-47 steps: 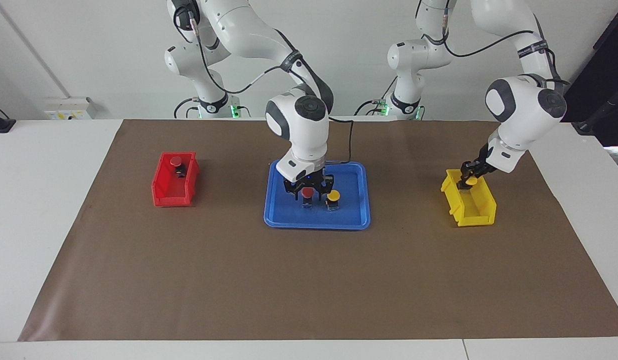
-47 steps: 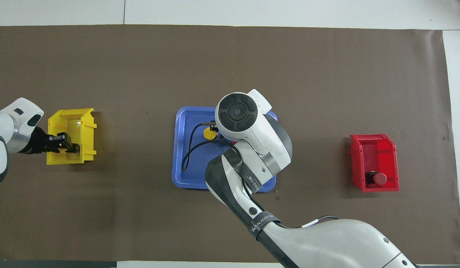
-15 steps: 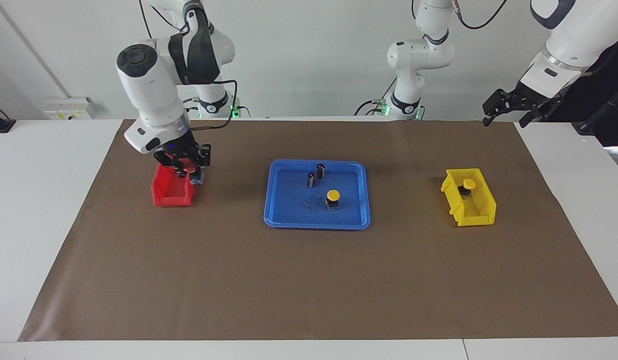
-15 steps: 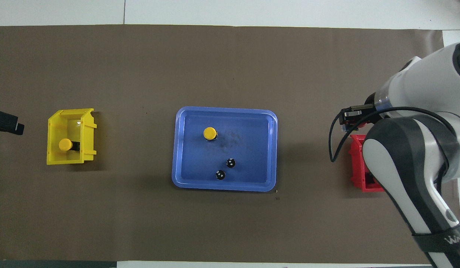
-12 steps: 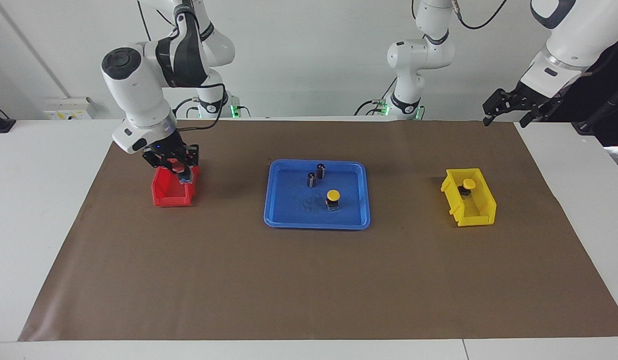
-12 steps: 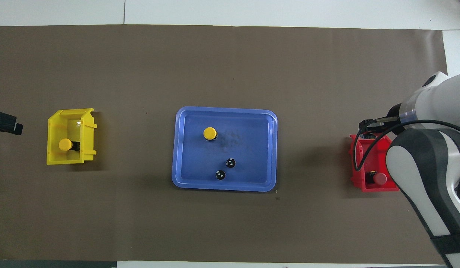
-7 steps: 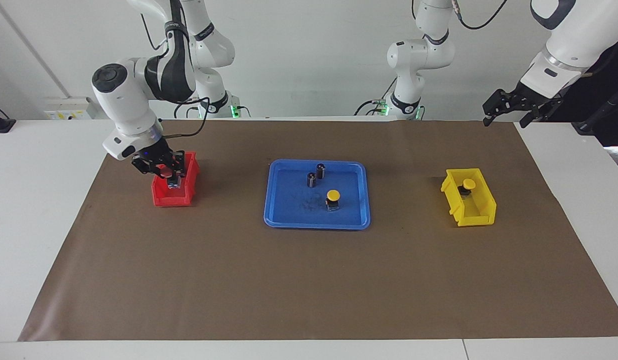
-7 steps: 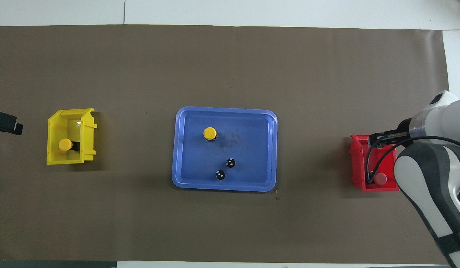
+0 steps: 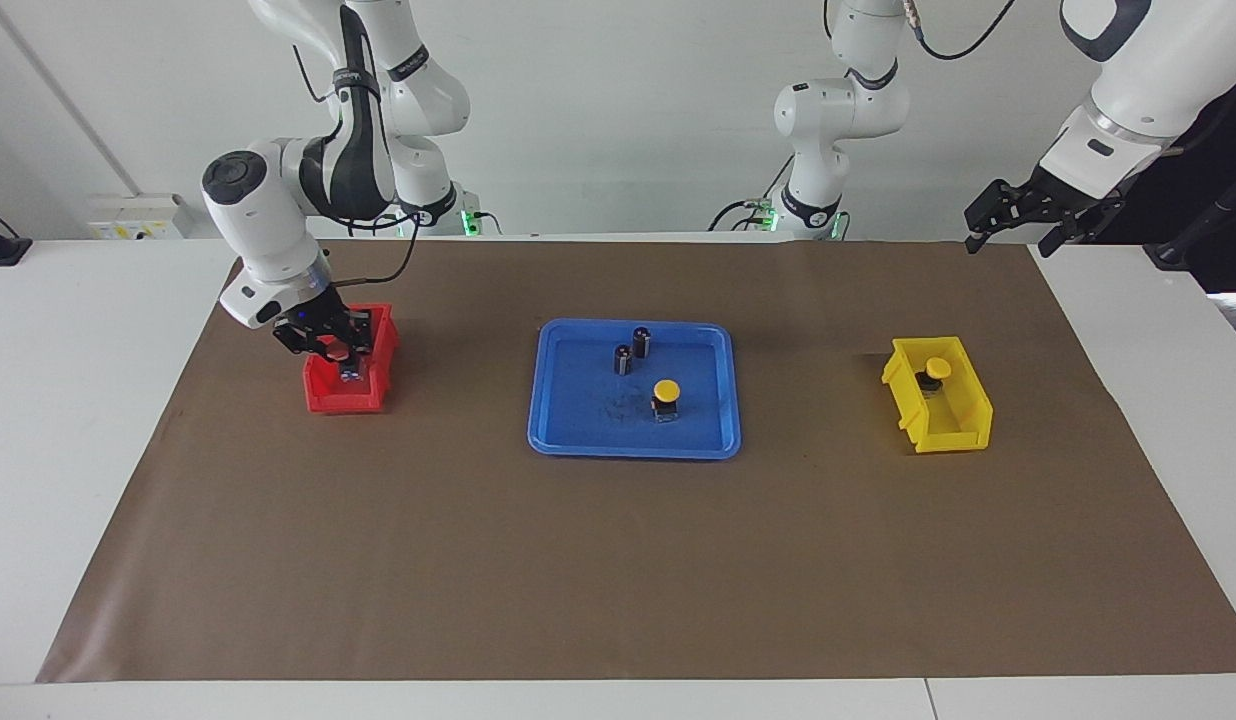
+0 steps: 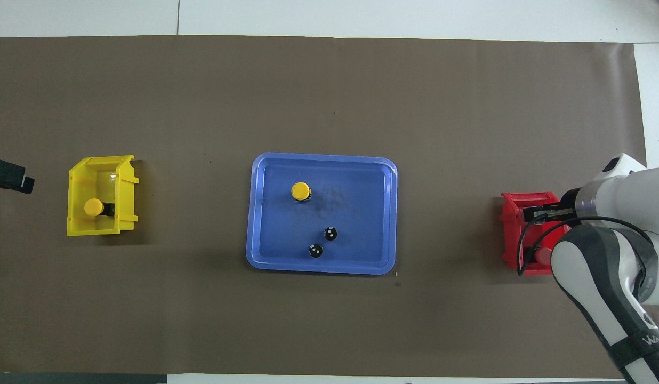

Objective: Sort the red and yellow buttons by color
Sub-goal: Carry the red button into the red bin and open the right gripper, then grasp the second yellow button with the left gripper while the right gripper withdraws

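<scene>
My right gripper (image 9: 330, 352) is down in the red bin (image 9: 323, 400), clamped on a red button (image 9: 335, 351). A second red button (image 10: 544, 255) lies there. My left gripper (image 9: 1023, 218) waits raised, fingers spread. One yellow button (image 9: 665, 391) sits on the blue tray (image 9: 578, 440), another (image 9: 936, 368) in the yellow bin (image 9: 963, 415).

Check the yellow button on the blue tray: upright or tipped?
Upright. The yellow button stands on its black body with the cap on top, on the blue tray; from overhead only its round cap shows.
</scene>
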